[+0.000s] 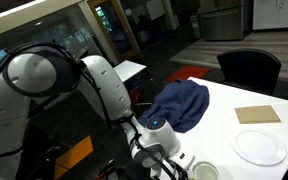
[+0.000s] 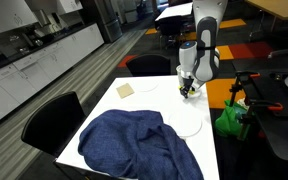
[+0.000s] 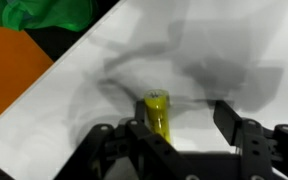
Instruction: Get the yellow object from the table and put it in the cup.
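In the wrist view the yellow object (image 3: 158,115), a short bright-yellow stick, lies on the white table (image 3: 194,50) between the fingers of my gripper (image 3: 181,120). It lies close to the left finger, and the right finger stands well apart from it. The gripper is open. In an exterior view the gripper (image 1: 160,150) hangs low over the table (image 1: 254,95), with the small white cup (image 1: 204,171) just beside it at the front edge. In the first exterior view the yellow object is hidden by the gripper (image 2: 187,88).
A blue cloth (image 1: 180,103) (image 2: 134,145) lies bunched on the table. A white plate (image 1: 259,147) and a tan square board (image 1: 258,114) (image 2: 125,89) lie beyond the cup. Black chairs (image 1: 249,66) stand around the table. A green bag (image 2: 229,118) sits beside the table edge.
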### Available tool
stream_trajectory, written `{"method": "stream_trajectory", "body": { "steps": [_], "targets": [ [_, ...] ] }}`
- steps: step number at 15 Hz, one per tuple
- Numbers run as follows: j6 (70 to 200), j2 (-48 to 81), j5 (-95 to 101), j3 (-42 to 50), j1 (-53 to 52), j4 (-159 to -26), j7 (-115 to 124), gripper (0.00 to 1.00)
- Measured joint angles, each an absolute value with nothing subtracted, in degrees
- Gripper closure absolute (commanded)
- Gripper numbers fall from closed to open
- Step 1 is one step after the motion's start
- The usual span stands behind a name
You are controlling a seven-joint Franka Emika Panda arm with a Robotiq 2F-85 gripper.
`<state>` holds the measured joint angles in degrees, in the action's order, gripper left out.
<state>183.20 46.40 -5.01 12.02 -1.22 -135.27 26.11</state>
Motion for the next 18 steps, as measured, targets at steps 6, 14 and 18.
{"method": "stream_trajectory", "body": {
  "steps": [6, 14, 18],
  "targets": [
    [183.35, 46.33, -8.57, 11.42, -1.31, -134.52, 22.58, 0.99],
    [183.36, 45.21, -8.71, 13.47, -5.53, -135.87, 20.28, 0.95],
    [183.30, 42.45, -8.85, 16.94, -11.61, -137.44, 20.28, 0.95]
  ]
}}
